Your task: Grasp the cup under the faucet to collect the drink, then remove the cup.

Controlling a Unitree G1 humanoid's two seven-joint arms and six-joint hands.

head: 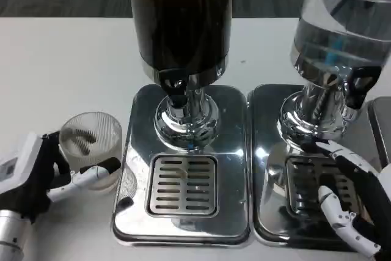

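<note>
A clear ribbed cup (pixel 91 146) stands on the white table, left of the chrome drip tray (pixel 183 236) of the dark drink dispenser (pixel 180 22). My left hand (pixel 46 172) holds the cup, with one finger across its front and the palm at its left side. The black faucet lever (pixel 177 93) hangs above the slotted grate (pixel 183 186), and nothing stands on that grate. My right hand (pixel 351 203) hovers with fingers spread over the grate of the right-hand tray (pixel 266 169), holding nothing.
A second dispenser with clear liquid (pixel 342 22) stands at the right, its black tap (pixel 360 87) above my right hand. White table surface (pixel 67 65) stretches to the left and behind the cup.
</note>
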